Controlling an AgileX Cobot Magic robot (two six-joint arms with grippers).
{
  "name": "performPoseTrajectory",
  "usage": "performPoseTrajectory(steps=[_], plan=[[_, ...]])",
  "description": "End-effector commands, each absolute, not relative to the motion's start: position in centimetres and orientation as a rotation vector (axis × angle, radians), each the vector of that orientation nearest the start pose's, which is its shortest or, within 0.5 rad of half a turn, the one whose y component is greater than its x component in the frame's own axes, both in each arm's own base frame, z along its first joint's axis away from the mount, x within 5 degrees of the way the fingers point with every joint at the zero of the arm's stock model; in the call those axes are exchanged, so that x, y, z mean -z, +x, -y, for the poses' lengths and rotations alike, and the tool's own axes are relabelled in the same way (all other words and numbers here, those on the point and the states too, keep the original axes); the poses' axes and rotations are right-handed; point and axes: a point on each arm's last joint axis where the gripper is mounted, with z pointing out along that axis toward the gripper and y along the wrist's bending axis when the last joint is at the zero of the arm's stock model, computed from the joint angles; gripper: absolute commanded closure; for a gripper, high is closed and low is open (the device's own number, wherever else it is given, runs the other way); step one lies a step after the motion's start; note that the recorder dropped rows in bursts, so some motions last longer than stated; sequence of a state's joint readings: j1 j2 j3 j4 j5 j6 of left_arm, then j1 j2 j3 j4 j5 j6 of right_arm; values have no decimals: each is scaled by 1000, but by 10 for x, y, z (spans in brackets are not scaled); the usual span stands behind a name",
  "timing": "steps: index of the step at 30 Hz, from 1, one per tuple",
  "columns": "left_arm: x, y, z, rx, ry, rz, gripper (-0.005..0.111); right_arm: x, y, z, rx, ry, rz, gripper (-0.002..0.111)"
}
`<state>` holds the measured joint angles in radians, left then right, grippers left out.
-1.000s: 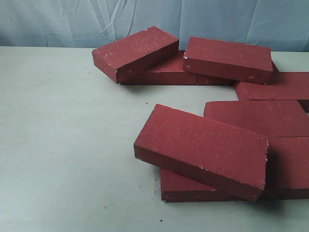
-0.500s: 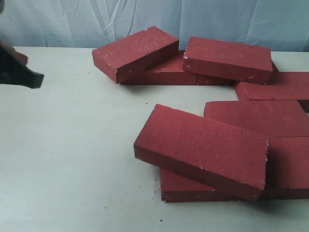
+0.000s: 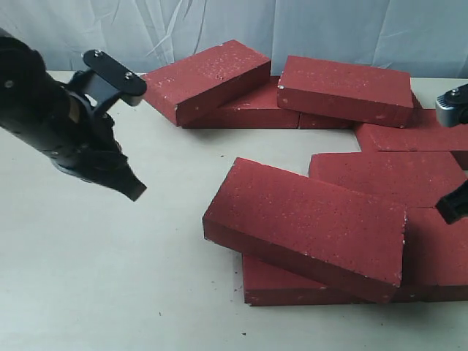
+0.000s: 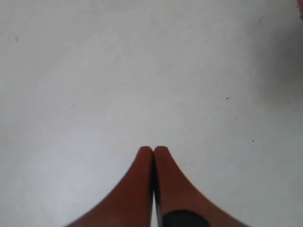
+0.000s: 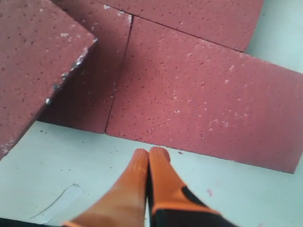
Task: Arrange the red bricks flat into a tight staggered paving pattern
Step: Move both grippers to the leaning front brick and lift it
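Now both arms show in the exterior view, where a second ago there were none and half a second ago only a dark tip poked in at the nine o'clock edge. The left gripper (image 3: pixel 134 192) has come in from that side and hangs above the bare table (image 3: pixel 110 278) at about nine o'clock from the centre, well apart from the red bricks (image 3: pixel 409 183). Its fingertips (image 4: pixel 144 156) are pressed together with nothing between them, and only pale tabletop lies beyond them in the left wrist view.

The right gripper (image 3: pixel 452 207) has just entered at the three o'clock edge, over the flat bricks there. Its orange fingers (image 5: pixel 137 165) are likewise closed on nothing, above a strip of table just beside the long edge of a flat brick (image 5: pixel 203 99). That brick touches a second one along a straight seam.

The bricks themselves have not shifted. The front brick (image 3: pixel 307 223), near the centre toward five o'clock, lies tilted across a lower brick (image 3: pixel 278 287) that sits flat on the table. At twelve o'clock the back-left brick (image 3: pixel 208 77) leans tilted on a flat one (image 3: pixel 252 111). At one o'clock the back-right brick (image 3: pixel 344 88) rests on top of others. Between two and four o'clock more bricks lie flat, close together, partly under the front brick's far end
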<state>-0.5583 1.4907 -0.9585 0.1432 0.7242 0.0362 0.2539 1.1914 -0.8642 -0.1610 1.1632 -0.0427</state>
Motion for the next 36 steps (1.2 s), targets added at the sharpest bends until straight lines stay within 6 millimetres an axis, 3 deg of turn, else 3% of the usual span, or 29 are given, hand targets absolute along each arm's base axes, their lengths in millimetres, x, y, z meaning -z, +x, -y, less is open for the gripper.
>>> performPoseTrajectory(steps=[1,5,12,29,36], plan=[[-223,251,167,96,999,-2589,107,-261,194,-42,139,-590,-2958,109],[-212,258,181,197,1057,-2606,107,-248,198,-46,89,-581,-2978,109],[-199,273,191,211,1028,-2579,107,-224,202,-50,48,-587,-3010,109],[-174,287,216,405,1045,-2590,107,-200,216,-60,-50,-555,-3072,109],[-175,286,219,468,1017,-2591,107,-194,218,-70,-219,-591,-3075,109]])
